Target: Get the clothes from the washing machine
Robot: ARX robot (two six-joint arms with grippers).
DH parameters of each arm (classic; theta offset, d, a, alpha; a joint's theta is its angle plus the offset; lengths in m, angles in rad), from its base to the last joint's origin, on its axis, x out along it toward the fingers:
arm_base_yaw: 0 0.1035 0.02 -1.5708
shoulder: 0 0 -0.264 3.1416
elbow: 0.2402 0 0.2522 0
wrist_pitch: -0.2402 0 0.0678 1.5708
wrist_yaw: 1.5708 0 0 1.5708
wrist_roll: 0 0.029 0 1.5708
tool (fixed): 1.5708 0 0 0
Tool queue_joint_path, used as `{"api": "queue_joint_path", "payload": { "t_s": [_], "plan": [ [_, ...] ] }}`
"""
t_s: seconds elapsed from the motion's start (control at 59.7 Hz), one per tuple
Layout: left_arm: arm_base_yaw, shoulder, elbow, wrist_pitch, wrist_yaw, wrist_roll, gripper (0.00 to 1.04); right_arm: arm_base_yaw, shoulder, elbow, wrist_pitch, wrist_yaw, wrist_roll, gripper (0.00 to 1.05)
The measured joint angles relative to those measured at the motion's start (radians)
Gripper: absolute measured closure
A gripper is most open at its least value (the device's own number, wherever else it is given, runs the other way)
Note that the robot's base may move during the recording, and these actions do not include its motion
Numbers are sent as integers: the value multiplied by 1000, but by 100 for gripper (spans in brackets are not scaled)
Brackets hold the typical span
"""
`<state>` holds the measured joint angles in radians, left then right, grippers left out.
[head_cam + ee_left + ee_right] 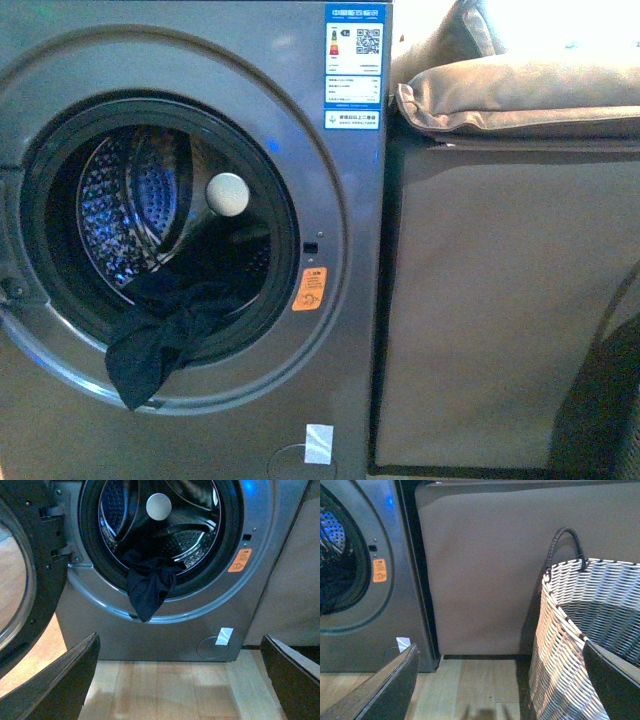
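The grey washing machine [330, 400] fills the left of the front view, its porthole open on the perforated steel drum [125, 205]. The dark navy clothes [165, 335] hang out of the drum over the lower porthole rim. In the left wrist view the clothes [147, 587] droop from the drum mouth, well ahead of my open, empty left gripper [182, 680], which sits low over the wooden floor. My right gripper [502, 680] is open and empty, facing the gap between the washing machine [365, 620] and a basket. Neither arm shows in the front view.
The machine's open door [22, 580] stands by the porthole in the left wrist view. A white-and-black woven basket [580, 645] with a dark handle stands close to my right gripper. A grey cabinet panel [490, 300] with a beige cushion [520, 95] on top adjoins the machine.
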<state>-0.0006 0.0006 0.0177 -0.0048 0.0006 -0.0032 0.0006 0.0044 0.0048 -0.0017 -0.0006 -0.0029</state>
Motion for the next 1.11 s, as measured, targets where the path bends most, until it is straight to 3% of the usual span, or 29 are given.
{"api": "queue_joint_path", "payload": {
  "t_s": [0.72, 0.854, 1.105],
  "plan": [
    [0, 0, 0, 0, 0, 0, 7, 0, 0, 0, 0, 0, 0, 7],
    [110, 151, 57, -89, 315, -144, 7, 0, 0, 0, 0, -2, 0, 7],
    [182, 586, 217, 194, 405, -183, 7, 0, 0, 0, 0, 0, 0, 7]
  ]
}}
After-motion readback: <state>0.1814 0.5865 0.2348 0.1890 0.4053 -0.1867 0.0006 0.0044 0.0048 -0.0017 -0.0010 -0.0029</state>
